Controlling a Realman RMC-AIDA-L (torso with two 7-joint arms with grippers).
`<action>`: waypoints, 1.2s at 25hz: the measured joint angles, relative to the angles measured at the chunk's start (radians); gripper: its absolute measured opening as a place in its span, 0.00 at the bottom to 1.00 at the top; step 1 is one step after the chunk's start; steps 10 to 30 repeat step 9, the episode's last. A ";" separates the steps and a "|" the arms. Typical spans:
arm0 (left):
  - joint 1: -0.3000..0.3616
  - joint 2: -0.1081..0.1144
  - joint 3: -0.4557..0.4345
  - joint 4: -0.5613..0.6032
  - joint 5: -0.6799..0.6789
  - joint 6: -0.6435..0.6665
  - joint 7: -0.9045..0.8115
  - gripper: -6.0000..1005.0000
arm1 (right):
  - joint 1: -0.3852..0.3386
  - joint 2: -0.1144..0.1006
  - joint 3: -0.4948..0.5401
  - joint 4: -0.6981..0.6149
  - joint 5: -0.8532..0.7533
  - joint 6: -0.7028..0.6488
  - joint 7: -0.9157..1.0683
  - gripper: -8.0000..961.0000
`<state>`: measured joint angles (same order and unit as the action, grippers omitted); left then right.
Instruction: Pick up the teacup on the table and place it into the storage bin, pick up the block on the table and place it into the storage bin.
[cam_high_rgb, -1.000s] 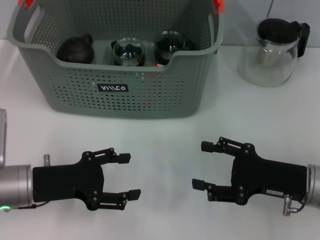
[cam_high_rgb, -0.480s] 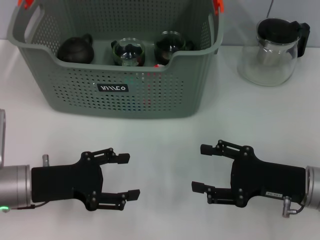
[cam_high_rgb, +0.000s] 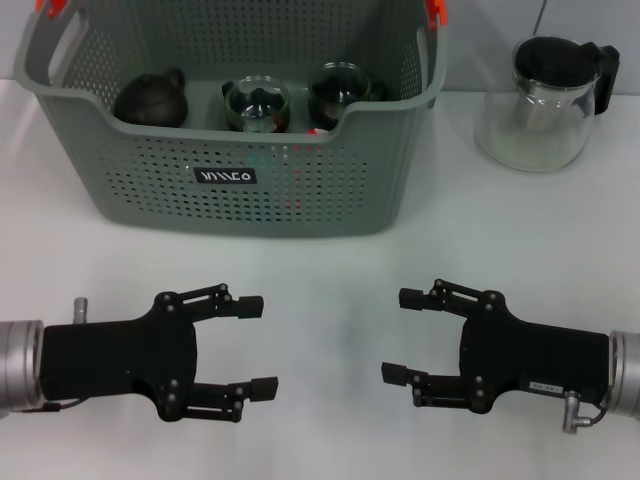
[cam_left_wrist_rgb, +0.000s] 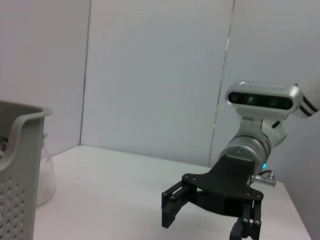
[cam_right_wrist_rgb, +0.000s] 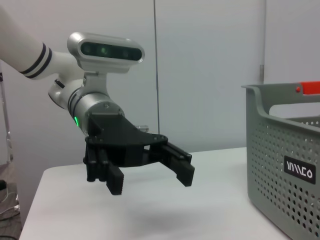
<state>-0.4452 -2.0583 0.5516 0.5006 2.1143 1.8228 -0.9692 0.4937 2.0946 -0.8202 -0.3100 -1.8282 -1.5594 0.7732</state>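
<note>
Standing at the far side of the white table: the storage bin, holding a dark teapot and two glass teapots side by side. Beside the bin on the right, apart from it: a glass pitcher. Low over the near table, fingers spread, empty: left gripper, right gripper, facing each other

The storage bin stood at the far left of the table, with a dark teapot at its left end and two glass teapots to the right of that inside it. The glass pitcher stood on the table to the right of the bin, apart from it. Nearer than the bin, the left gripper hovered before its left half and the right gripper before its right end, facing each other and apart.
</note>
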 joint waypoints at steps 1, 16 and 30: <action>0.000 0.001 0.000 0.002 0.000 -0.001 -0.002 0.87 | 0.001 0.000 0.000 0.000 0.000 -0.002 0.000 0.90; -0.001 0.002 0.001 0.009 0.004 -0.008 -0.004 0.87 | 0.007 0.000 0.002 -0.008 0.004 -0.044 0.001 0.91; -0.001 0.002 0.001 0.009 0.004 -0.008 -0.004 0.87 | 0.007 0.000 0.002 -0.008 0.004 -0.044 0.001 0.91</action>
